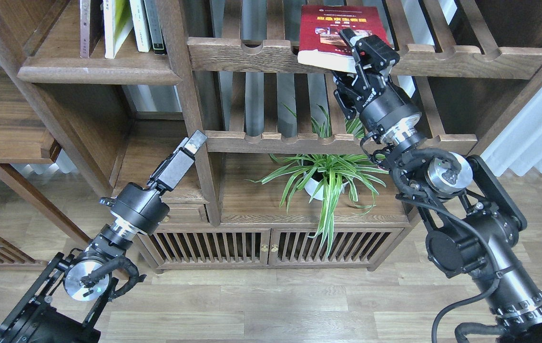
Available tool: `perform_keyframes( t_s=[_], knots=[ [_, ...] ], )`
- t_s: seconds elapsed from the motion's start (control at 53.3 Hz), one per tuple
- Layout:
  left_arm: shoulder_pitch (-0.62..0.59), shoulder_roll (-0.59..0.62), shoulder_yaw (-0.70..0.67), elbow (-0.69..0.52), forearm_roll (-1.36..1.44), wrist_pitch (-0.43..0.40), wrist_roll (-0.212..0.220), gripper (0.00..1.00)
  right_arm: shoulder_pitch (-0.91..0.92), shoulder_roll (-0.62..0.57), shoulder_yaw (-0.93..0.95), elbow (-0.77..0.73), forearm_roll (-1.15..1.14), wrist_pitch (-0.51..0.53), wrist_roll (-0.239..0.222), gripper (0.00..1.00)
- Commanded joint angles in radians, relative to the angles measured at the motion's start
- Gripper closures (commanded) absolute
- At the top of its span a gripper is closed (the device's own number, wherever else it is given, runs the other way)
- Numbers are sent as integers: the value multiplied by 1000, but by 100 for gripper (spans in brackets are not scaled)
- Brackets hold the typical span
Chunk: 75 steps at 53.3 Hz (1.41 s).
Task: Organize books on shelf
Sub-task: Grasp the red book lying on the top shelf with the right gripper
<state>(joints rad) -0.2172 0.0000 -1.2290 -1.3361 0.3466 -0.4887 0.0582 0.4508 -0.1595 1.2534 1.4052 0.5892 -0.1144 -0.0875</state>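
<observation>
The bright red book (332, 28) lies flat on the upper slatted rack (466, 59), its white page edge hanging over the front rail. My right gripper (347, 59) is open at the book's front right corner, one finger over the cover, the other below the page edge. The shelf (94, 74), a solid board with a moulded edge, is at upper left. On it stand the yellow-green book (116, 24) and a dark maroon book (90, 24). My left gripper (196, 141) is shut and empty, low beside the wooden upright.
Thin white-spined (139, 24) and dark-spined (155, 26) books stand right of the yellow-green one. A potted spider plant (328, 178) sits under the lower slatted rack (299, 141). A cabinet with slatted doors (271, 245) is below. A white curtain (533, 128) hangs at right.
</observation>
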Motion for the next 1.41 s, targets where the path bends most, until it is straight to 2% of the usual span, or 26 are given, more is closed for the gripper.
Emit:
perform_keyframes(
  t_s=[0.0,0.094,0.169,0.263,0.431,0.619,0.713,0.769,0.975,1.163,1.276,1.294,1.388],
  knots=[
    [2,0,-3,0,0,0,-3,18,8,1,0,0,-2,-10,2,47],
    [2,0,-3,0,0,0,-3,18,8,0,1,-3,-3,-10,6,52],
    [2,0,-1,0,0,0,-3,18,9,0,1,-5,-3,-16,35,57],
    [2,0,-3,0,0,0,-3,18,9,-2,1,-8,-3,-27,48,59],
    [2,0,-1,0,-1,0,-3,18,6,-5,4,-11,-3,-44,48,72],
    [36,0,6,0,-1,0,-3,18,-1,0,17,-23,-2,-10,45,85],
    [59,0,8,0,-1,0,-3,18,-3,5,21,-34,-2,51,40,94],
    [61,0,8,0,-1,0,-3,17,-4,5,21,-43,-2,91,37,95],
    [72,0,13,14,-29,0,-5,15,-35,1,14,-45,1,214,23,96],
    [70,0,14,29,-40,0,-6,5,-104,3,4,-14,6,433,-17,97],
    [70,0,14,28,-106,0,-6,2,-132,-9,-25,26,3,519,-34,97],
    [68,0,16,29,-171,0,2,2,-148,-18,-44,32,3,573,-35,97],
    [70,0,25,31,-215,0,2,2,-172,-20,-84,41,3,603,-37,97]
  ],
)
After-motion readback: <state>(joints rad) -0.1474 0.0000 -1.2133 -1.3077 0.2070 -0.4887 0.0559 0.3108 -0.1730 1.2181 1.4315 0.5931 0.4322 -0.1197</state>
